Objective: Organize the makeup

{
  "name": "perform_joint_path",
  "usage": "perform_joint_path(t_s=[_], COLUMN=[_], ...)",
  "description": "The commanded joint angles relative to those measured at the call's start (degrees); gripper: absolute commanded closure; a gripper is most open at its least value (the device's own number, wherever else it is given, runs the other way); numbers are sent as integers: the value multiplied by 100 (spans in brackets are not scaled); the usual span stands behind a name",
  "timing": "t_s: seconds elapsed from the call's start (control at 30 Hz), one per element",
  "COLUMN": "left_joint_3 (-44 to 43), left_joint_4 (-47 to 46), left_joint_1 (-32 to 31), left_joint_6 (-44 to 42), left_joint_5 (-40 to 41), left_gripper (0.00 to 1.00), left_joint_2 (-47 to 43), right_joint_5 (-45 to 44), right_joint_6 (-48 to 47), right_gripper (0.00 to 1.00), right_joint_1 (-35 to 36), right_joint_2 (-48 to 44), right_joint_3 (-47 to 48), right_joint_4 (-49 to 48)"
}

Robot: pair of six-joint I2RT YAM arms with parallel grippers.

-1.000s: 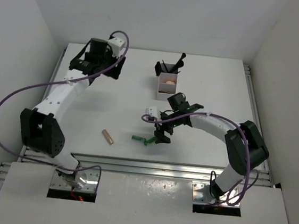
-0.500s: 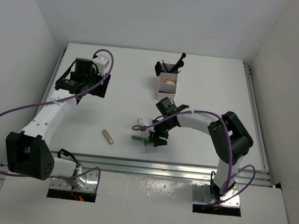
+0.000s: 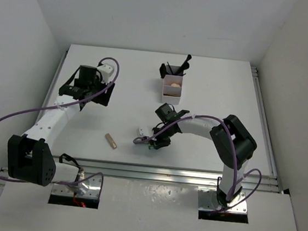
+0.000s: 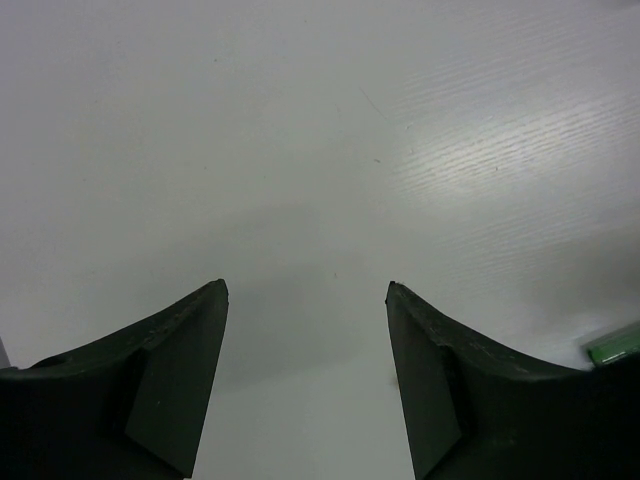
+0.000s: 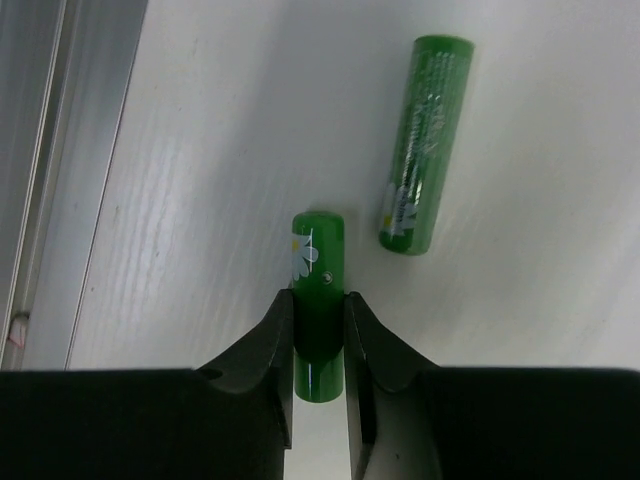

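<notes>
Clamped narrow, with the right jaws, on a glossy green cylindrical tube [image 5: 318,300] with a daisy print, low on the white bench [image 5: 200,150] near the front rail. Just beside, not touching: second green tube [image 5: 425,140]. Farther left: tan-gold tube [image 3: 110,141]. Spread wide and empty, the left jaws, over bare bench. At back: white compartmented box [image 3: 171,101] holding black brushes [image 3: 175,69].

From here the clamped green tube [image 5: 319,260] and the loose green tube [image 5: 425,145] read as smooth, glossy plastic with printed labels. My right gripper [image 5: 318,298] has matt black jaws, probably moulded plastic. The white tabletop [image 4: 300,120] is matt with a fine ribbed grain. The edge rail [image 5: 60,150] is brushed metal.
</notes>
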State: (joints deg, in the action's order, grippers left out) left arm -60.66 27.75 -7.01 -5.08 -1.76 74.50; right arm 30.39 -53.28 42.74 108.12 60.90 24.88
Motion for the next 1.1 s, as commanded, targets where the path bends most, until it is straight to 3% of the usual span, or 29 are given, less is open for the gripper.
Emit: perform_joint_path(t_s=[0.0, 0.1, 0.17, 0.2, 0.27, 0.4, 0.43, 0.53, 0.63, 0.77, 1.07], left_joint_3=[11, 63, 116, 116, 168, 485, 555, 740, 811, 863, 916], left_joint_4=[-129, -34, 325, 528, 1011, 1576, 1672, 1752, 1752, 1752, 1752], left_joint_1=[59, 59, 59, 59, -28, -362, -415, -608, -662, -837, -1128], left_joint_6=[-194, -519, -1699, -1707, -3152, -4807, -5088, -6159, -6733, -7243, -7577], left_joint_5=[-184, -544, -1184, -1473, -2114, -2118, -2040, -1863, -1986, -2100, -2048], left_gripper=[29, 29, 33, 33, 33, 31, 31, 31, 31, 31, 30], left_joint_2=[-199, -146, -146, -146, -146, -93, -24, 47, 179, 538, 1048], right_joint_5=[-314, -385, -315, -289, -87, -190, -313, -1058, -1720, -1800, -1695], right_joint_6=[-456, -254, 192, 351, 1077, 2099, 2224, 1824, 1084, 731, 749], right_gripper=[100, 100, 100, 100, 100, 100, 100, 100, 100, 100, 100], right_joint_1=[6, -90, -274, -353, -661, -1442, -1644, -1813, -1848, -1954, -2050], right_joint_2=[-194, -475, -765, -861, -1204, -1215, -1109, -433, 663, 1184, 1238], right_joint_3=[-87, -140, -132, -149, -140, 237, 899, 1980, 2812, 3287, 3033], right_joint_4=[650, 597, 361, 264, -322, -1283, -1493, -1268, -1021, -933, -704])
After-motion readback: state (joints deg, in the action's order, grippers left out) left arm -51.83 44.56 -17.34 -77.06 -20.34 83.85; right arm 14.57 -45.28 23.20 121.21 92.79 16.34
